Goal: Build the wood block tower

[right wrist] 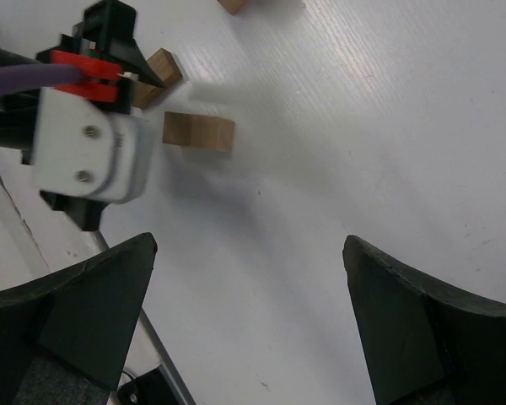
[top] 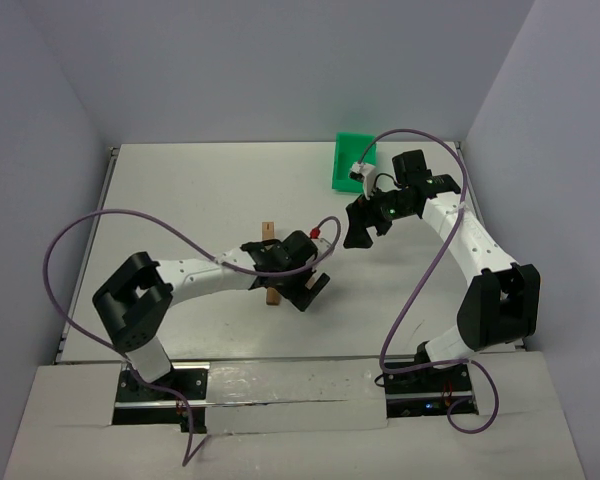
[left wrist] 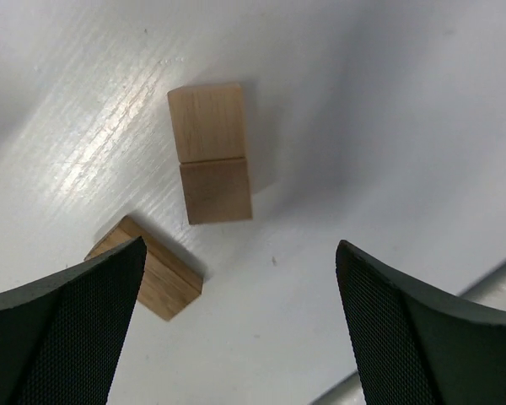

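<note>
The tower [left wrist: 209,152] was barely begun. In the left wrist view we saw two tan faces meeting at a seam. We read that as the top and one side of a single cube. It stood on the desk [top: 180,180] near the middle, somewhat toward the near edge, below the left gripper [left wrist: 240,253]. A loose cube [left wrist: 152,274] lay just beside it at a skewed angle. It was apart from the tower and partly behind one of that gripper's fingers [left wrist: 76,329]. In the top view another cube [top: 268,230] stood alone closer to the desk's centre.

The left gripper's jaws were spread wide with nothing between them, clear of the wood on both sides. The right gripper [right wrist: 250,245] was likewise wide open and held nothing. It hung over bare desk between the blocks and the green bin [top: 342,160], which sat against the far edge, right of centre.

We judged the step in hand to be the gap between a placement and the next pick. The next move called for closing squarely on a loose cube. The skewed one would need the wrist turned to match its faces. The cube then had to be lowered flush onto the column without nudging what stood there.
</note>
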`<action>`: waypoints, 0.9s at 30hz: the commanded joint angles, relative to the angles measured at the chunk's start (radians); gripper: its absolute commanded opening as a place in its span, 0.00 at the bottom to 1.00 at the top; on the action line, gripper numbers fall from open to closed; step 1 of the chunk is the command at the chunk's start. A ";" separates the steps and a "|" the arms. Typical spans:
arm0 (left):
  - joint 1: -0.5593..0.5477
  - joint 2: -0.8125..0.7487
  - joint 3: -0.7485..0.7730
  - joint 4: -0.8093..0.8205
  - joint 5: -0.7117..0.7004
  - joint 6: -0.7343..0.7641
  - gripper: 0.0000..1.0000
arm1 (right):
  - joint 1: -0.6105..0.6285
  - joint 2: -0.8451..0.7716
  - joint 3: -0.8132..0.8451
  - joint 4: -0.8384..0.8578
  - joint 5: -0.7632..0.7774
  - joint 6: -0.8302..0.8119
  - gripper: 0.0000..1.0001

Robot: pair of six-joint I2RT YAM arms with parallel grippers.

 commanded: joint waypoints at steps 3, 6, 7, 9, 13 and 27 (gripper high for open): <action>-0.038 -0.159 0.045 -0.068 0.041 0.052 0.99 | -0.007 -0.010 0.043 -0.005 -0.023 0.005 1.00; -0.044 -0.244 0.074 -0.126 0.113 0.138 0.99 | -0.009 -0.012 0.056 0.005 -0.013 0.014 1.00; -0.043 -0.280 0.078 -0.143 0.162 0.203 0.99 | -0.009 -0.013 0.060 0.013 -0.008 0.020 1.00; -0.042 -0.355 0.069 -0.182 0.268 0.346 0.98 | -0.011 -0.011 0.065 0.024 0.001 0.031 1.00; -0.029 -0.454 0.020 -0.242 0.402 0.612 0.92 | -0.033 -0.001 0.080 0.035 -0.013 0.052 1.00; 0.264 -0.268 0.112 -0.483 0.761 1.615 0.90 | -0.087 0.030 0.098 0.029 -0.036 0.070 1.00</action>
